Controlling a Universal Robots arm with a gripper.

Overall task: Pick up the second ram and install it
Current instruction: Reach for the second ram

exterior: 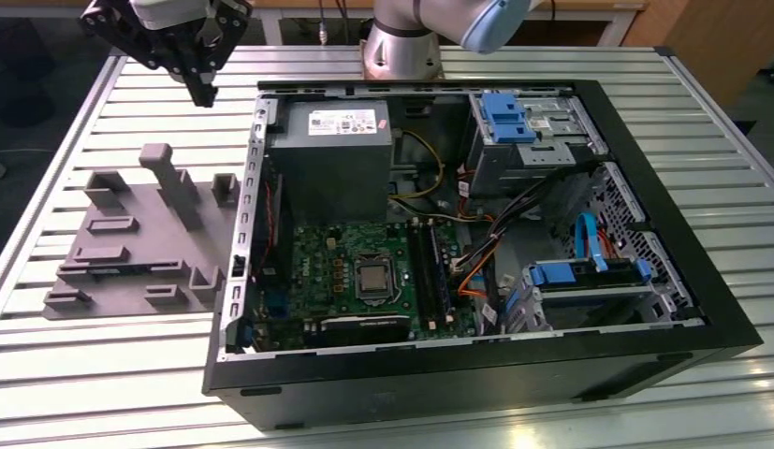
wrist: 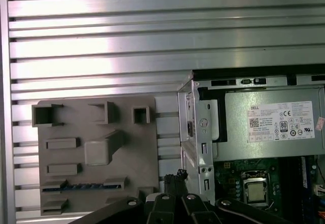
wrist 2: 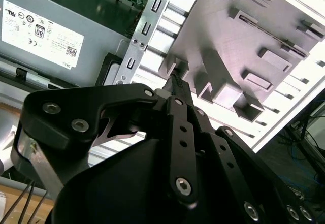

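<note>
The second ram stands on edge in a slot of the grey holder block, showing as a thin dark blue strip; in the exterior view it is a dark line low on the block. My gripper hangs high above the table at the exterior view's upper left, beyond the block and well clear of it. Its fingertips meet with nothing between them, so it is shut and empty. The gripper shows between the block and the case. The motherboard's long black slots lie inside the open case.
An open black computer case takes up the table's middle and right, with a grey power supply, blue drive brackets and loose cables. The block's tall posts stick up. The table is ribbed metal.
</note>
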